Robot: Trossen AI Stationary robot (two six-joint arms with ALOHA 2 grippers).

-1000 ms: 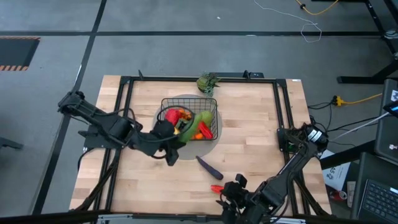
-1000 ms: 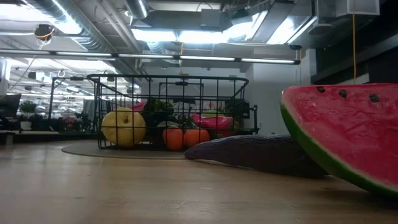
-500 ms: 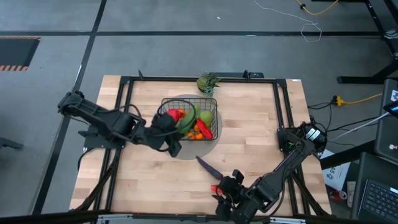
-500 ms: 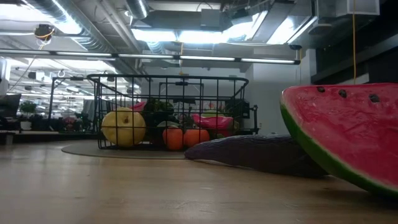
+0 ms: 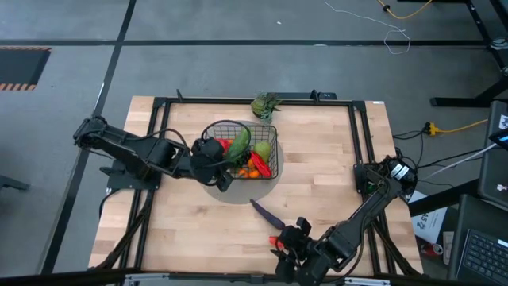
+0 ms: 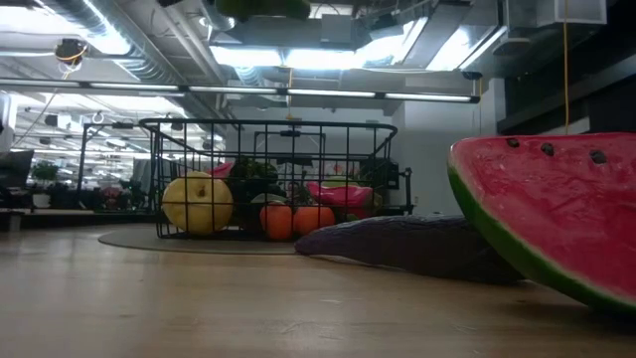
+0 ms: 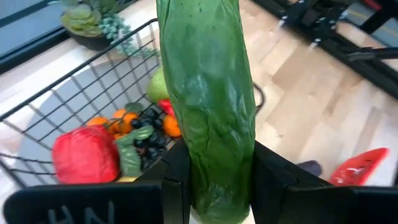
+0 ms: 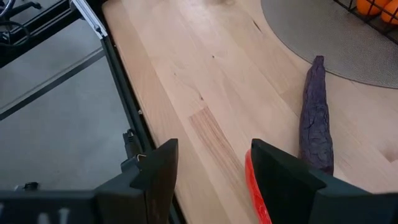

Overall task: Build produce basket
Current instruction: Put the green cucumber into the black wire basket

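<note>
While the green cucumber [image 7: 208,106] is pinched in the left gripper [image 7: 211,180] above the basket [image 5: 267,131], it should be lowered among the produce before release. Spread and empty, the right gripper [image 8: 211,168] is kept near the eggplant [image 8: 316,118].

A pale wooden table [image 5: 317,175] with a black frame round its edge is carrying everything. A flat grey round mat [image 5: 242,193] is lying near its middle, and the black wire basket [image 5: 271,143] is sitting on that mat. A purple eggplant [image 5: 267,213] is lying straight on the wood just beside the mat's near edge. A red watermelon slice [image 6: 556,219] is resting on the boards near the eggplant. A leafy green bunch [image 5: 265,105] is sitting at the far edge.
</note>
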